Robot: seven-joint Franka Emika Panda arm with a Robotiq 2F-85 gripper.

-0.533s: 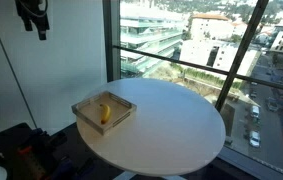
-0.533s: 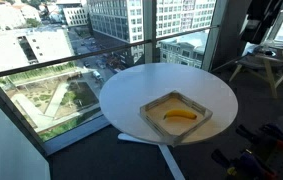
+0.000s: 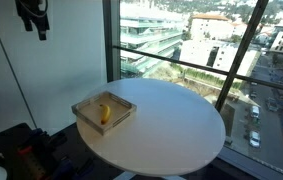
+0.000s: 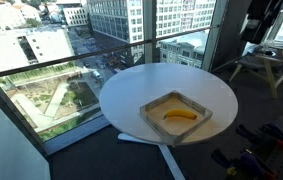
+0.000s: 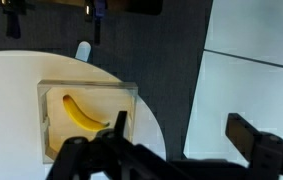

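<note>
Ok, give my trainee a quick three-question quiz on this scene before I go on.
1. True or false: the banana lies inside the tray.
2. The gripper is: A) open, up in the air, empty; B) shut on the banana; C) resting on the tray.
3. Fill in: the tray sits near the ___ of the round table.
Key: 1 true; 2 A; 3 edge.

end effector point(image 5: 181, 128): black, blocky | fingers point(image 5: 243, 132): 2, seemingly matte

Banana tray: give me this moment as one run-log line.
gripper: open, empty, high, clear of tray | banana: lying in tray | tray: near edge of round table
</note>
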